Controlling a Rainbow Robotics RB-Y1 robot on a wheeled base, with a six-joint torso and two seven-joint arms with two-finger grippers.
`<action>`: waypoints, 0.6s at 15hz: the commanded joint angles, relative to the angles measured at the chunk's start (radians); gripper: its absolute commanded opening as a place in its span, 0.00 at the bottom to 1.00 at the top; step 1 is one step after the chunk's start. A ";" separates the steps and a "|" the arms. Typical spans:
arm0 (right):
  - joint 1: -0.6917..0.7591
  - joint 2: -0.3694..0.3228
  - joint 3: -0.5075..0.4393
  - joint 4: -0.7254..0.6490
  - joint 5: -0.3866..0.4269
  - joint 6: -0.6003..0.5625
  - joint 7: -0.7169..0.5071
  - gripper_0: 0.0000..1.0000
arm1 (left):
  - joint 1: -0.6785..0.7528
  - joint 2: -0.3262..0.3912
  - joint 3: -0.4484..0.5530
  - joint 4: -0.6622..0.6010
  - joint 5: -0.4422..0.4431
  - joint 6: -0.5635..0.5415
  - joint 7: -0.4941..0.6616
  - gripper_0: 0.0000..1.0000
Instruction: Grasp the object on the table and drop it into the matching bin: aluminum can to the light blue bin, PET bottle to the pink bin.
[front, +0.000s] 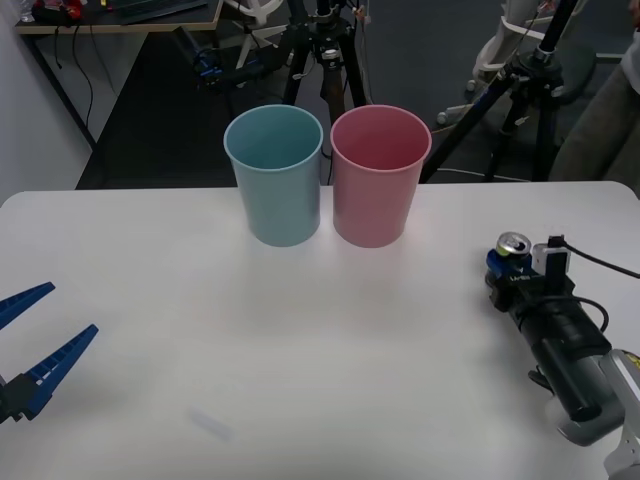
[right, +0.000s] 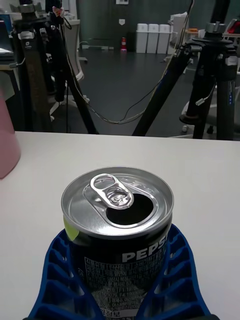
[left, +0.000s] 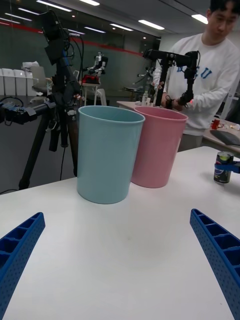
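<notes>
1. The right hand (right: 120, 300) closes its blue fingers (right: 55, 280) around the upright Pepsi can (right: 117, 225), standing at the white worktop's (front: 300, 350) right side.
2. The left hand (front: 35, 345) hangs spread wide, holding nothing, at the left edge.
3. The light blue bin (front: 275, 175) and pink bin (front: 378, 175) stand touching at the far edge.

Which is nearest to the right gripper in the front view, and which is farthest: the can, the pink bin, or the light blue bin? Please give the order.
1. The can, between the fingers of the right gripper, at the table's right side.
2. The pink bin, at the far middle, on the right of the pair.
3. The light blue bin, beside the pink one, on its left.
</notes>
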 joint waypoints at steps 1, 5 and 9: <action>0.011 -0.002 -0.022 -0.027 0.001 -0.069 -0.004 0.00 | 0.000 0.000 0.000 0.000 0.000 0.000 0.000 1.00; 0.107 -0.017 -0.039 -0.180 -0.009 -0.156 -0.018 0.00 | 0.000 0.000 0.000 0.000 0.000 0.000 0.000 1.00; 0.262 -0.043 -0.038 -0.397 -0.042 -0.221 -0.041 0.00 | 0.000 0.000 0.000 0.000 0.000 0.000 0.000 1.00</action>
